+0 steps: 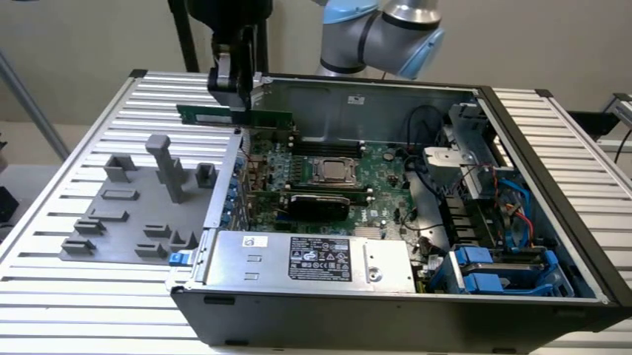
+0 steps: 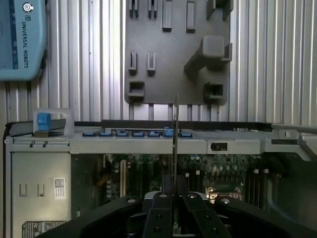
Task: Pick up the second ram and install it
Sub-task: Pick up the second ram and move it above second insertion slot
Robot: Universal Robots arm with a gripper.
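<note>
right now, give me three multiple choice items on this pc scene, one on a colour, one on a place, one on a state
1. The fixture plate is: A) gray B) blue C) white
2. The ram stick is: A) seated in a slot B) in the air at the computer case's edge C) lying on the fixture plate
3. The gripper is: A) open B) shut on the ram stick C) shut on a cable
Key: 1 A, it looks gray; 2 B, it hangs above the case rim; 3 B, it pinches the stick.
</note>
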